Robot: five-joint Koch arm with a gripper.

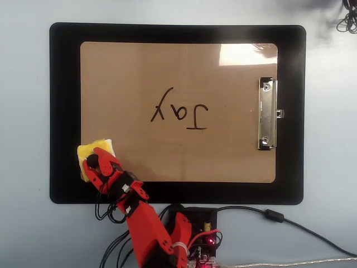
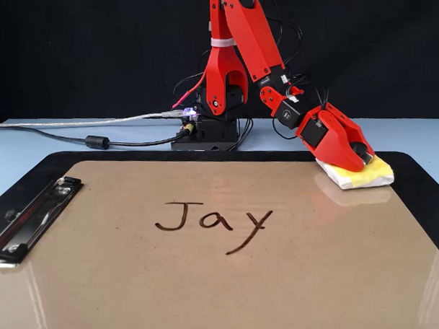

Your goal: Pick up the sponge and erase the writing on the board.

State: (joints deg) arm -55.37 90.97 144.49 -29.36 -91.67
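The tan board (image 1: 139, 67) lies on a black mat (image 1: 64, 111), with the dark writing "Jay" (image 1: 179, 111) at its middle, untouched. The yellow sponge (image 1: 92, 148) sits on the board's lower left corner in the overhead view and at the far right in the fixed view (image 2: 371, 173). My red gripper (image 1: 96, 164) is down on the sponge, its jaws on either side of the black knob and closed against it. In the fixed view the gripper (image 2: 358, 156) covers much of the sponge. The board (image 2: 200, 294) and the writing (image 2: 210, 220) also show there.
The silver clip (image 1: 267, 113) is on the board's right short edge in the overhead view and on the left in the fixed view (image 2: 30, 216). The arm's base (image 2: 210, 128) and cables (image 2: 98, 141) sit behind the mat. A black cable bundle (image 1: 348, 19) lies at the top right corner.
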